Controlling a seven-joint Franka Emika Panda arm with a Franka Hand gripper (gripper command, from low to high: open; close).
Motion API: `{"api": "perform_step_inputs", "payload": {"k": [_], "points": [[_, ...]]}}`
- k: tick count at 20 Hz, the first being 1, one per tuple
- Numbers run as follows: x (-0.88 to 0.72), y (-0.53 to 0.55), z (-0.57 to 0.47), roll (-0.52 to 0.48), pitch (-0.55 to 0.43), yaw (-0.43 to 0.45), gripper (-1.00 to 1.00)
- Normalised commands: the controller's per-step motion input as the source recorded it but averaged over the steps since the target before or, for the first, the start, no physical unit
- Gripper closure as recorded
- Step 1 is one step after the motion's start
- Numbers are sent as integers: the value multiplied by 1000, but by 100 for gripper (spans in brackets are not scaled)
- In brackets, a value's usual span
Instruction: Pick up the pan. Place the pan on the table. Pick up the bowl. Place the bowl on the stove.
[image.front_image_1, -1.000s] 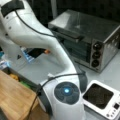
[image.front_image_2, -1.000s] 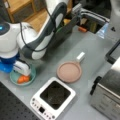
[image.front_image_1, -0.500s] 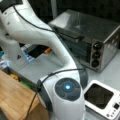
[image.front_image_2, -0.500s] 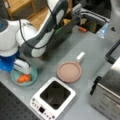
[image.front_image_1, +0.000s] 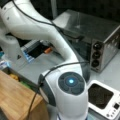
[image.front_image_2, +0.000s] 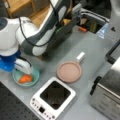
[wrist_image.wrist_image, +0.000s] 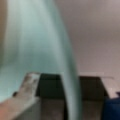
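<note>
While the pink flat pan (image.front_image_2: 69, 72) lies on the grey table (image.front_image_2: 95, 53), the gripper (image.front_image_2: 25, 68) straddles the teal bowl's (image.front_image_2: 26, 77) rim, its jaws nearly shut.

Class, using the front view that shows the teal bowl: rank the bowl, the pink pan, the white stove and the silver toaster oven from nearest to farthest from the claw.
1. The small light-teal bowl with orange food, at the claw itself, at a front view's left.
2. The white square stove, at bottom centre.
3. The flat dusty-pink pan, on the table centre; close to the stove's rank.
4. The silver toaster oven, at far right.
</note>
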Motion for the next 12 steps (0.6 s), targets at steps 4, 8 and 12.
{"api": "perform_step_inputs", "payload": {"k": [4, 8, 12], "points": [[-68, 168, 98, 81, 20, -149, 100], [-88, 180, 143, 76, 33, -151, 100], [-89, 136, 182, 34, 11, -122, 100]]}}
